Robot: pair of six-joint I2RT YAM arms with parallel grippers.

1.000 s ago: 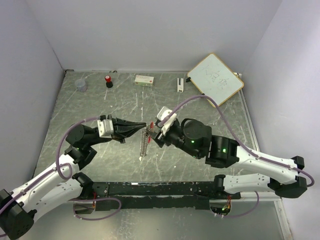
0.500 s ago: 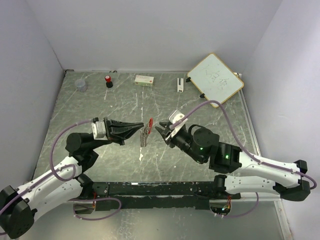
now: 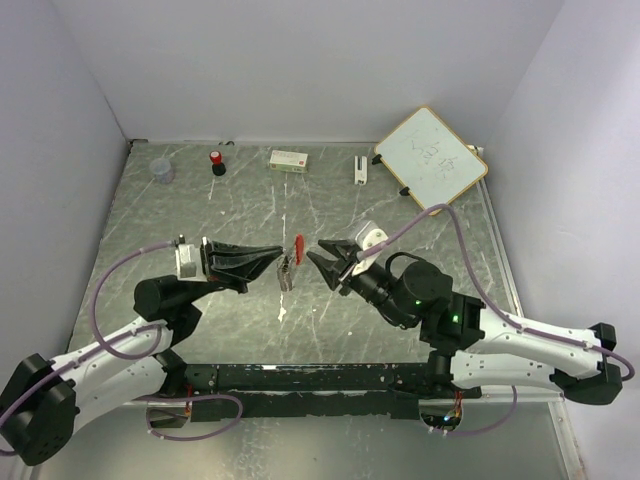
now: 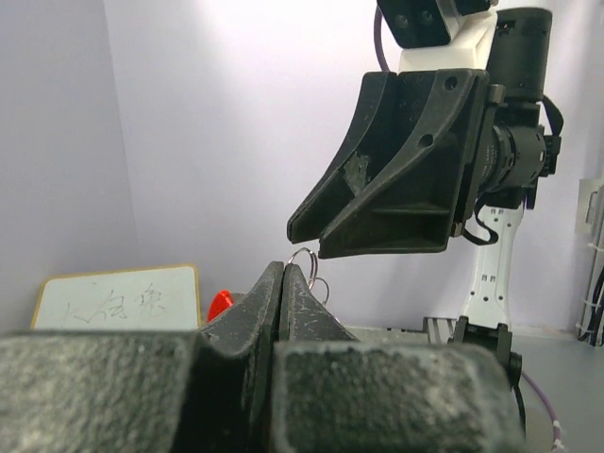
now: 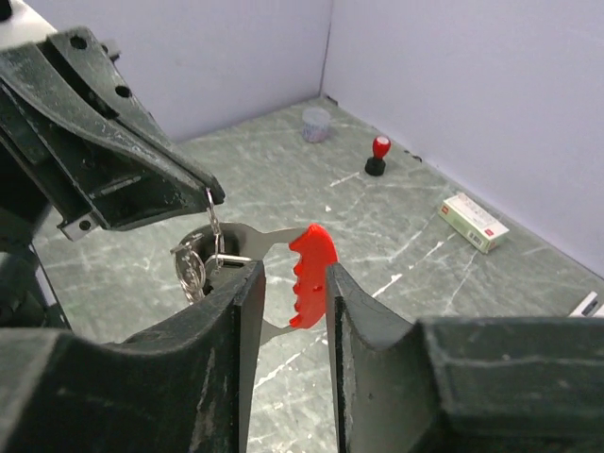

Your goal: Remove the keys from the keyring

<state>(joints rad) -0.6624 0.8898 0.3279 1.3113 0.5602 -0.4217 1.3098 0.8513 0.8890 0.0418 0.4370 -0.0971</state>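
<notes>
Your right arm has drawn back, so the right gripper (image 3: 318,252) now stands part open just to the right of the red tab (image 5: 310,274). Your left gripper (image 3: 277,257) pinches the keyring (image 4: 300,257). The keys (image 3: 287,272) hang between the two grippers, far from the table (image 3: 240,200) edges.

The desk (image 3: 240,205) is shown as a smooth, glossy sheet, marbled grey-green with white veins. The keys (image 3: 287,275) and keyring (image 4: 300,255) are seen in bright bare metal, and the attached tag (image 5: 311,274) in smooth red plastic. The left claw (image 3: 277,257) and right claw (image 3: 318,252) are moulded in matt black plastic, which looks grainy at close range. The whiteboard (image 3: 432,157) is glossy and framed in pale wood.
</notes>
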